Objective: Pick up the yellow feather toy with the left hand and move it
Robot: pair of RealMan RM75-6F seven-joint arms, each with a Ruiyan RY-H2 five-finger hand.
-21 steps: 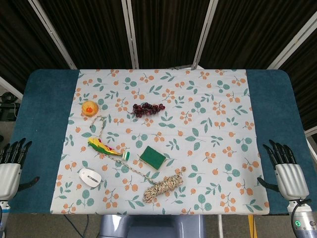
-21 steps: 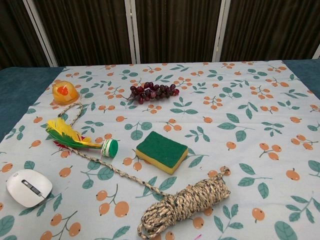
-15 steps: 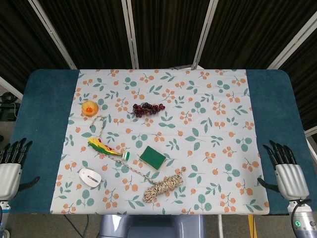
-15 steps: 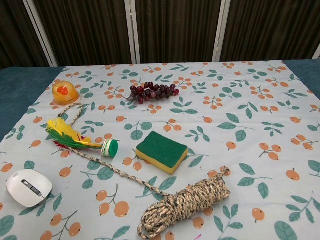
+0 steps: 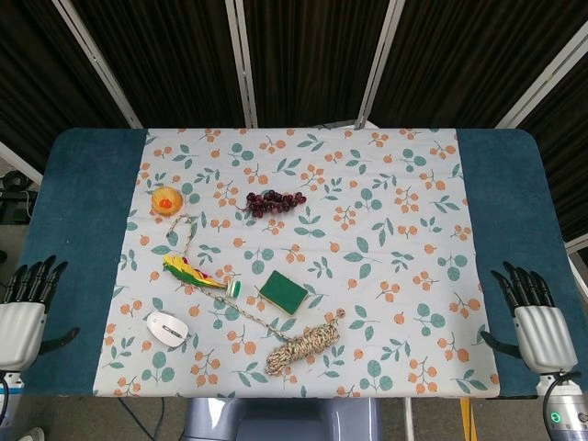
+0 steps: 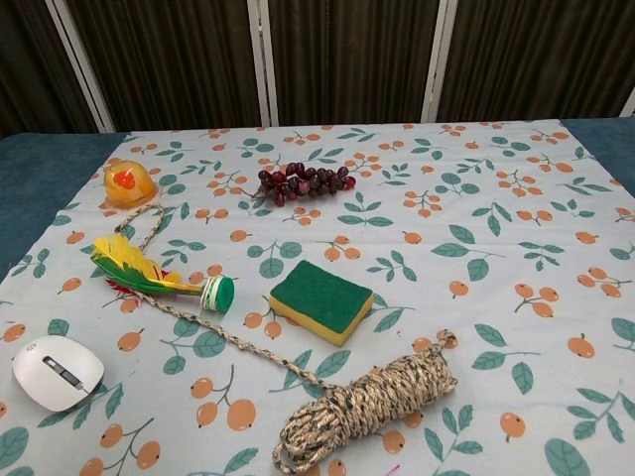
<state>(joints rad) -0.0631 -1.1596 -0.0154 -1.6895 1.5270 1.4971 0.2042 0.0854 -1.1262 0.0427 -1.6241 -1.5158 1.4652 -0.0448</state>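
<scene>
The yellow feather toy (image 5: 188, 272) lies on the patterned cloth at the left, its green-and-white cap (image 5: 235, 289) pointing right. The chest view shows the same feather toy (image 6: 139, 268) with yellow, green and red feathers. My left hand (image 5: 26, 308) hangs at the table's near left corner, well left of the toy, fingers spread and holding nothing. At the near right corner, my right hand (image 5: 535, 317) is likewise spread and empty. Neither hand appears in the chest view.
A white mouse (image 5: 167, 326) lies just in front of the toy. A green sponge (image 5: 282, 291) and a rope coil (image 5: 303, 346) sit to its right, with a braided cord (image 6: 228, 340) running under the toy. An orange object (image 5: 166, 199) and grapes (image 5: 273, 201) lie further back.
Both hands have barely moved. Nothing on the cloth has moved.
</scene>
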